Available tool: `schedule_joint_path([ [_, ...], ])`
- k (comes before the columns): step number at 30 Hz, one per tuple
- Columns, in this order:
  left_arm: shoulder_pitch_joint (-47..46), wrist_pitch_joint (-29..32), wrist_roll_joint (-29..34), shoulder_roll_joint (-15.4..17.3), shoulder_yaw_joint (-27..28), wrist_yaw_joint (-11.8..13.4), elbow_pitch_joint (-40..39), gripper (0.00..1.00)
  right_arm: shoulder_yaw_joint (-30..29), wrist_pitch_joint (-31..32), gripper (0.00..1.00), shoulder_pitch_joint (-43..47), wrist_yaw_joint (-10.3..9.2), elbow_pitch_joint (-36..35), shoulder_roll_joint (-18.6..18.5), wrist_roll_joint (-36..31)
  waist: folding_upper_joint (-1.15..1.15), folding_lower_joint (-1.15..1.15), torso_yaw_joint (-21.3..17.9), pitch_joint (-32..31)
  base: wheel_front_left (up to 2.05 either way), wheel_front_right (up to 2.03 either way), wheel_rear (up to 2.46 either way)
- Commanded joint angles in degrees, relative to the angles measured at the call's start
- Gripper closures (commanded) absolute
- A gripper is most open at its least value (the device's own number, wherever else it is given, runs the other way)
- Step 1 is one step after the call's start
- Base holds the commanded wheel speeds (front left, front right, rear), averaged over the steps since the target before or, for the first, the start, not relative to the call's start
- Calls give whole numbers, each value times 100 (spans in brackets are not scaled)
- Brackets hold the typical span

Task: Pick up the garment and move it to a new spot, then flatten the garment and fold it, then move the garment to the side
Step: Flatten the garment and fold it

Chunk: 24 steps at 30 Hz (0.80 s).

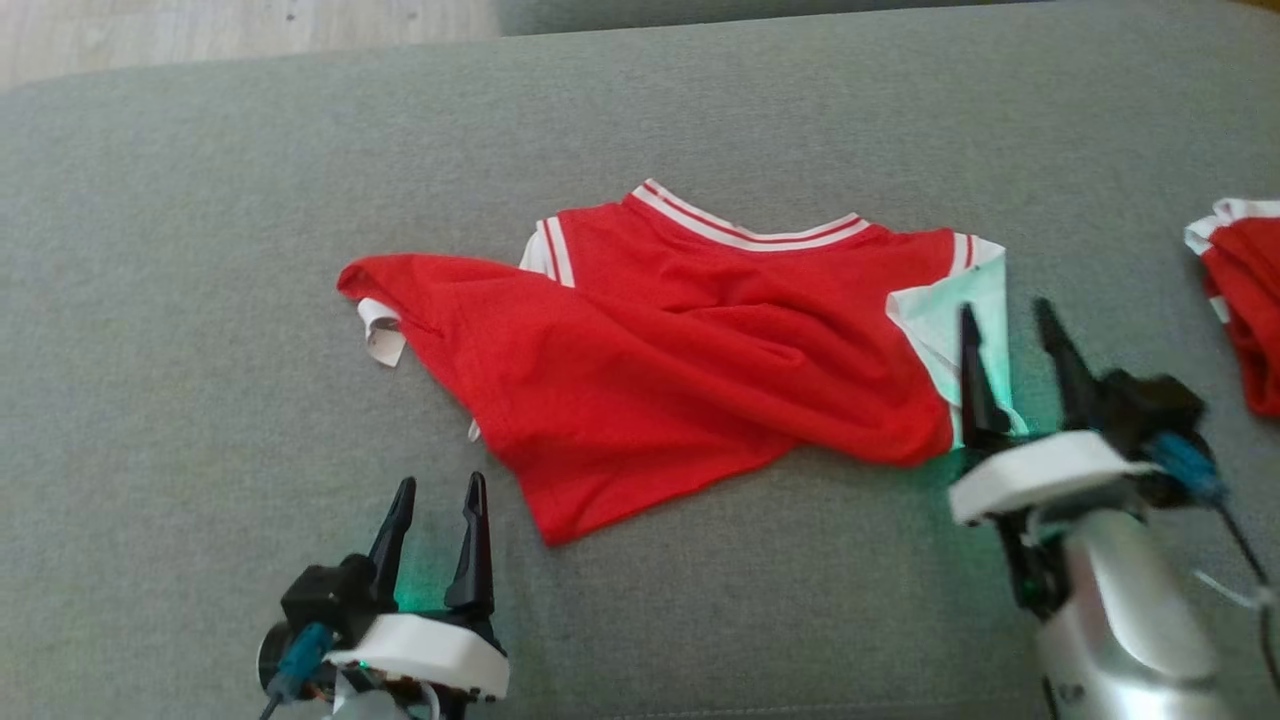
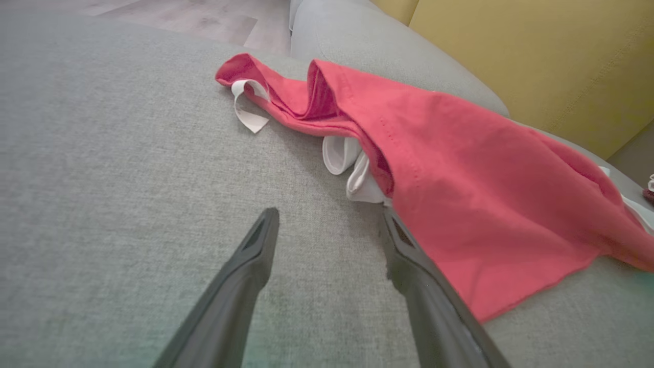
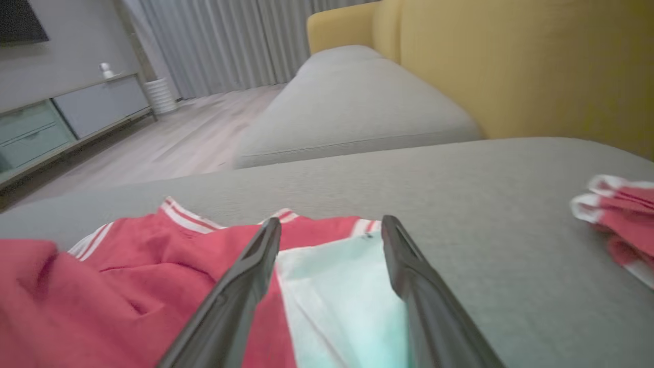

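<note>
A red garment (image 1: 660, 370) with white striped trim lies crumpled and partly folded over on the grey cushion (image 1: 200, 200). Its white right panel (image 3: 337, 296) lies under my right gripper (image 1: 1010, 320), which stands open above the cloth's right edge with nothing between its fingers. My left gripper (image 1: 435, 490) is open near the front, just left of the garment's lower corner (image 2: 485, 286). In the left wrist view its right finger (image 2: 409, 250) sits at the red hem's edge.
A second red and white cloth (image 1: 1240, 300) lies bunched at the cushion's right edge, also seen as a red bundle (image 3: 618, 214). A yellow sofa back (image 3: 511, 66) rises behind. Wood floor (image 1: 240, 30) lies beyond the far edge.
</note>
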Motion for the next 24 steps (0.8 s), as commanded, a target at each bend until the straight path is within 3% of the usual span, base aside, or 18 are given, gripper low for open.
schedule_joint_path([
  [1, -108, -31, -6, 22, 153, -6, -126, 0, 224, -62, 0, -233, 20, -88, 3, -22, 0, 0, 47, 12, 0, 0, 0],
  [6, -117, -31, -57, 22, 84, 13, -126, 0, 450, 97, 0, -619, 20, 624, 3, -524, 0, 0, 230, 76, 0, 0, 0],
  [12, -178, -31, -99, 22, 29, 26, -160, 0, 16, 147, 0, -926, 20, 1331, 3, -1000, 0, 0, 418, 175, 0, 0, 0],
  [24, -227, -31, -78, 22, 19, 32, -177, 0, -305, -5, 0, -1294, 20, 1974, 4, -1474, 0, 0, 471, 255, 0, 0, 0],
])
